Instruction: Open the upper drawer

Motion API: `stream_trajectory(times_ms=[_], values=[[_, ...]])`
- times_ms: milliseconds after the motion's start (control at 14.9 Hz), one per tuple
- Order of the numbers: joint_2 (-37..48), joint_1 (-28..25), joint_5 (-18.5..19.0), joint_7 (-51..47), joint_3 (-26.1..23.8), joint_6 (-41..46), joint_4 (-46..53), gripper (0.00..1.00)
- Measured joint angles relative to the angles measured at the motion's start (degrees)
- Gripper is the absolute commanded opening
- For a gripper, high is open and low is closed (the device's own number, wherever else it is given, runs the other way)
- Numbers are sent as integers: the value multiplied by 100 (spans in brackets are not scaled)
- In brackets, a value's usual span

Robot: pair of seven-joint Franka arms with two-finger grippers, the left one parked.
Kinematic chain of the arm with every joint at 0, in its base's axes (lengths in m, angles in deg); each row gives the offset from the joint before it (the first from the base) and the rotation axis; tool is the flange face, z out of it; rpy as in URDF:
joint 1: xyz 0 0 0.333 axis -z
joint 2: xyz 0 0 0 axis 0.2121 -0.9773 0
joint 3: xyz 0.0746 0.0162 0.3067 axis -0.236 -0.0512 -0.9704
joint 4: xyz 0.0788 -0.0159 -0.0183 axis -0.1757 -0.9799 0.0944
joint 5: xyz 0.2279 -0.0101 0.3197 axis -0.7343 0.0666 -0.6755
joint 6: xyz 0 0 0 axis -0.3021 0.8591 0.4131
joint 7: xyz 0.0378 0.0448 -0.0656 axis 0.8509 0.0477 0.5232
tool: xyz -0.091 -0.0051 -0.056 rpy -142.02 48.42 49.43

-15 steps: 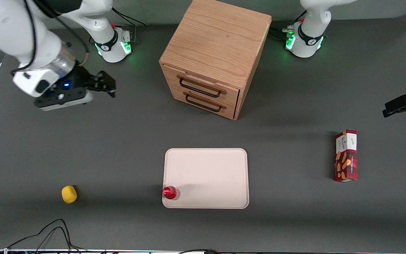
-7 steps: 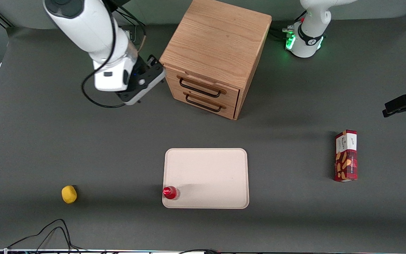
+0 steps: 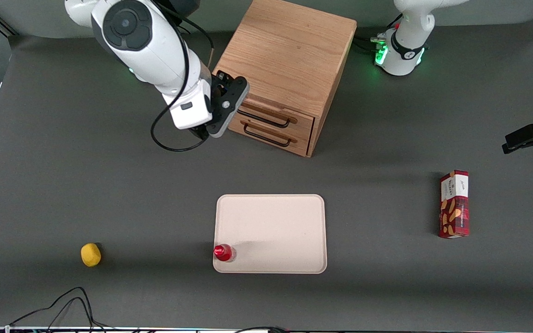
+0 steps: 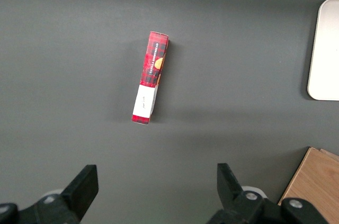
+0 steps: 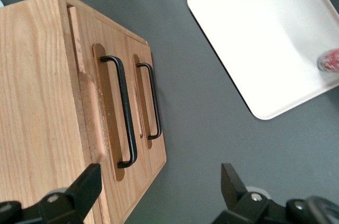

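The oak cabinet (image 3: pixel 289 55) stands at the back middle of the table. Its upper drawer (image 3: pixel 301 121) carries a thin black bar handle (image 3: pixel 266 120), and the lower drawer (image 3: pixel 266 135) sits just under it. Both fronts lie level with each other. My right gripper (image 3: pixel 227 105) hovers at the cabinet's front corner toward the working arm's end, partly covering that end of the upper drawer. In the right wrist view the upper handle (image 5: pixel 126 113) and the lower handle (image 5: pixel 153 102) show side by side. There the gripper (image 5: pixel 159 184) is open, fingers wide apart and holding nothing.
A white tray (image 3: pixel 271 212) lies nearer the front camera than the cabinet, with a red-capped bottle (image 3: pixel 224 252) on its corner. A yellow ball-like object (image 3: pixel 90 255) rests toward the working arm's end. A red snack box (image 3: pixel 454 204) lies toward the parked arm's end. Cables (image 3: pixel 63 305) trail along the table's front edge.
My right arm has swung in from the working arm's end of the table to the cabinet's front corner. The drawers, tray and other objects have not moved.
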Motion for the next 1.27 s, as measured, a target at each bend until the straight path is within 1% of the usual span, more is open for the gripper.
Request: stream_trajectory(times_ms=[335,671,1073,1274], values=[[-78,-67,-6,90,-140,-124,34,100],[-300,-237,-6,120,-167,-167,-61,100],[-367,-257,90,280,-265,-672,-518,100],[-387,-257,228,305,-297,-953,-795,100]])
